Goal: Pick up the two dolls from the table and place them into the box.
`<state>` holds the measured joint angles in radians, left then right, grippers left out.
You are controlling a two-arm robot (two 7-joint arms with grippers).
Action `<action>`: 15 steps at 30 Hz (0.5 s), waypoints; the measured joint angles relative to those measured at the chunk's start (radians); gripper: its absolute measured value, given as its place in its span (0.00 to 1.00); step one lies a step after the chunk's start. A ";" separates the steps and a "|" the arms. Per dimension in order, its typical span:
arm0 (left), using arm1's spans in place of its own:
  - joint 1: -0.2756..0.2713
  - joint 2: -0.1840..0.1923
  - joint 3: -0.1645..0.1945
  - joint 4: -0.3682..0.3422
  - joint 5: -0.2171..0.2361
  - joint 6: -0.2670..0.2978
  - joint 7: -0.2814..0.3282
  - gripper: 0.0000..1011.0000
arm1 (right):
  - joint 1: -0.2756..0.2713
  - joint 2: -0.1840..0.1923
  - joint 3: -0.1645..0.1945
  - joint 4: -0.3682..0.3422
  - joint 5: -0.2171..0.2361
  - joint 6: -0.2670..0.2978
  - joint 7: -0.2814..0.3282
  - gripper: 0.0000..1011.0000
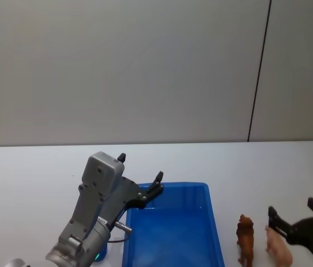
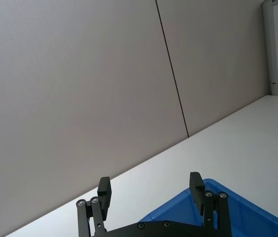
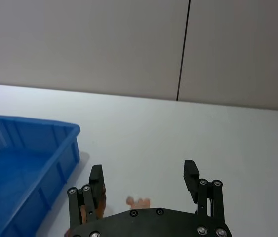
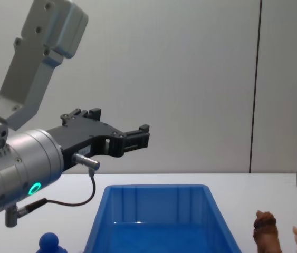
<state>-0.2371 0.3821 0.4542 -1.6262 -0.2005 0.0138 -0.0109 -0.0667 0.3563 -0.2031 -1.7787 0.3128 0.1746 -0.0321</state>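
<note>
Dolls, both on the desk [image 1: 34,178] just right of the empty box [image 1: 214,222]: brown doll [image 1: 246,239], pink doll [image 1: 278,247]; right hand [image 1: 291,207] spread wide over the pink doll, seemingly aligning a grasp; left hand [image 1: 140,167] wide, empty, raised over the box's far-left corner.

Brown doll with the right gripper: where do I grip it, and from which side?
Likely from above, closing across the flanks of the brown doll: it stands upright, its body narrow side to side. The open right gripper hovers nearby; one finger goes between it and the pink doll, the other on the box side. Left gripper hangs above the box.
</note>
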 joint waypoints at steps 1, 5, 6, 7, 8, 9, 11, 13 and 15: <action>0.000 0.000 0.000 0.000 0.000 0.000 0.000 0.99 | -0.004 0.001 0.000 -0.002 0.001 0.003 -0.002 0.99; 0.000 0.000 0.000 0.000 0.000 0.000 0.000 0.99 | -0.029 0.003 -0.001 -0.010 0.002 0.022 -0.021 0.99; 0.000 0.000 0.000 0.000 0.000 0.000 0.000 0.99 | -0.037 0.003 -0.002 -0.012 0.003 0.026 -0.027 0.99; 0.000 0.000 0.000 0.000 0.000 0.000 0.000 0.99 | -0.037 0.003 -0.002 -0.012 0.003 0.026 -0.027 0.99; 0.000 0.000 0.000 0.000 0.000 0.000 0.000 0.99 | -0.046 0.003 -0.004 -0.013 0.003 0.030 -0.033 0.99; 0.000 0.000 0.000 0.000 0.000 0.000 0.000 0.99 | -0.048 0.003 -0.004 -0.013 0.003 0.032 -0.036 0.99; 0.000 0.000 0.000 0.000 0.000 0.000 0.000 0.99 | -0.060 0.002 -0.006 -0.013 0.002 0.034 -0.043 0.99; 0.000 0.000 0.000 0.000 0.000 0.000 0.000 0.99 | -0.066 0.001 -0.008 -0.012 0.001 0.035 -0.047 0.99; 0.000 0.000 0.000 0.000 0.000 0.000 0.000 0.99 | -0.077 -0.002 -0.011 -0.004 -0.002 0.034 -0.053 0.99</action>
<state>-0.2371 0.3821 0.4542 -1.6262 -0.2004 0.0138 -0.0109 -0.1439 0.3539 -0.2142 -1.7824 0.3113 0.2082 -0.0854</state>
